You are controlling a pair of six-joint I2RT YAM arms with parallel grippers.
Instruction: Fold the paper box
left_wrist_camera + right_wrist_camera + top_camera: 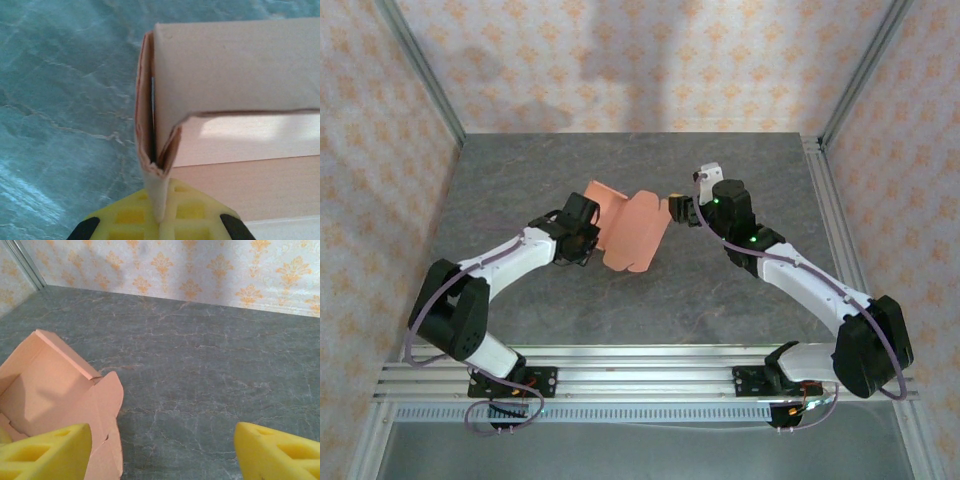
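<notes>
1. The salmon-orange thin-card paper box point(632, 232) is sitting near the middle of the dark grey stone-patterned table point(720, 300). It is lying between the two arms, partly raised into shape rather than flat.
2. The left claw point(583, 230) is gripping the box's left side. In the left wrist view its yellow foam pads point(192, 215) are pressing together on a doubled strip of card. That strip is standing up as a folded wall with a narrow gap between its layers.
3. The right claw point(678, 210) is hovering at the box's right edge with its fingers spread wide and nothing between them.
   - In the right wrist view one yellow finger point(47, 455) is sitting just beside or over a rounded flap. I cannot tell whether it is touching the card.
   - The other finger is hanging over bare table, well apart from the box.
4. Done so far, as I judge it: at least one side wall is doubled over, a panel is standing upright, and a hollow interior is showing. The fold seems to be roughly midway.
5. Left to do, as I judge it: the rounded flap on the right is sticking out loose, and the top is lying open. The remaining tabs probably need tucking in before the box closes into a rectangle.
</notes>
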